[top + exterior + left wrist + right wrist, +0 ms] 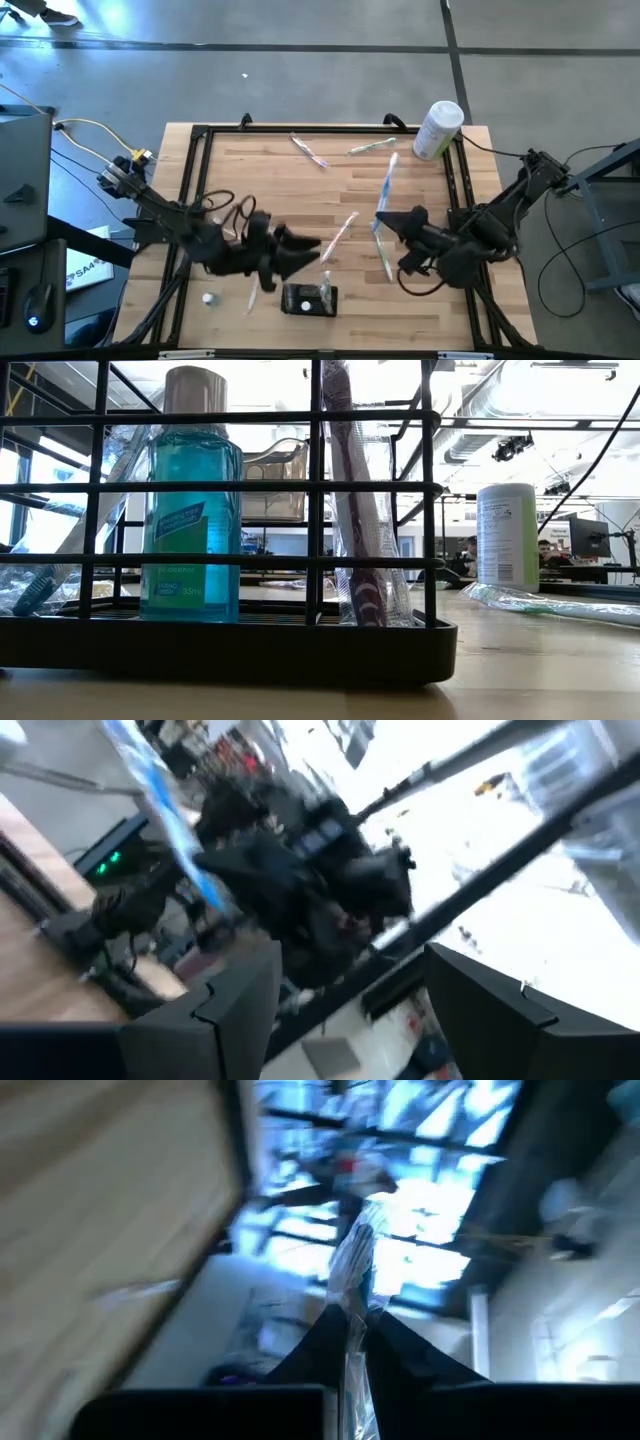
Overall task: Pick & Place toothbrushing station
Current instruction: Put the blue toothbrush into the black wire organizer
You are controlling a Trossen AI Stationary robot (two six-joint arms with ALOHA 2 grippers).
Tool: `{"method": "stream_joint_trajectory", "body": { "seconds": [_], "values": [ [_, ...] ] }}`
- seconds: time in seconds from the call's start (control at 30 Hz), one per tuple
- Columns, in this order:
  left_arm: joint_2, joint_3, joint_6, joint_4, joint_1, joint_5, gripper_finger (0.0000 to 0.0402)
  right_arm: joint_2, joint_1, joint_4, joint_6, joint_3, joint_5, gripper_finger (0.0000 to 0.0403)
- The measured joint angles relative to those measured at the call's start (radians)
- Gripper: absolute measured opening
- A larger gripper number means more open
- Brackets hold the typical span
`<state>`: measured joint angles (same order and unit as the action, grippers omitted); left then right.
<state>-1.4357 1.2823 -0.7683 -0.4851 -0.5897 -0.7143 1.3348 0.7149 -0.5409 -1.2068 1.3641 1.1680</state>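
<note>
Right tool (392, 222) clamped on a wrapped toothbrush (384, 200), the pinch plain in the right wrist view with the wrapper (352, 1270) standing up between the closed fingers; it holds well apart from the toothbrushing station (308, 299), which sits at the table's (420, 315) near edge with its long axis across the table. Left tool (308, 250) hangs just beside the station on its far side, fingers spread and empty, so the left arm is nearer. The low view shows the station's contents: a blue mouthwash bottle (190, 510) and an upright wrapped brush (355, 510) behind its bars.
</note>
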Motion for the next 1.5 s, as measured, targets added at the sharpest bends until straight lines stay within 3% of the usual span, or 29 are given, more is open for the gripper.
{"method": "stream_joint_trajectory", "body": {
  "seconds": [0.1,0.4,0.57,0.87,1.5],
  "values": [
    [0.009,0.0,-0.041,-0.007,0.045,0.025,0.0241,0.027,-0.003,0.134,-0.078,0.038,-0.041,0.0015],
    [0.011,0.0,-0.244,0.003,0.208,0.265,0.0241,0.155,-0.043,0.163,-0.159,0.097,-0.048,0.0015],
    [0.011,0.0,-0.325,0.069,0.267,0.337,0.0241,0.165,-0.057,0.183,-0.152,0.098,-0.033,0.0015],
    [0.011,0.0,-0.421,0.193,0.304,0.364,0.0241,0.165,-0.033,0.239,-0.185,0.099,-0.045,0.0015],
    [0.007,0.0,-0.416,0.226,0.398,0.373,0.0241,0.178,-0.067,0.245,-0.185,0.099,-0.072,0.0015]
  ]
}}
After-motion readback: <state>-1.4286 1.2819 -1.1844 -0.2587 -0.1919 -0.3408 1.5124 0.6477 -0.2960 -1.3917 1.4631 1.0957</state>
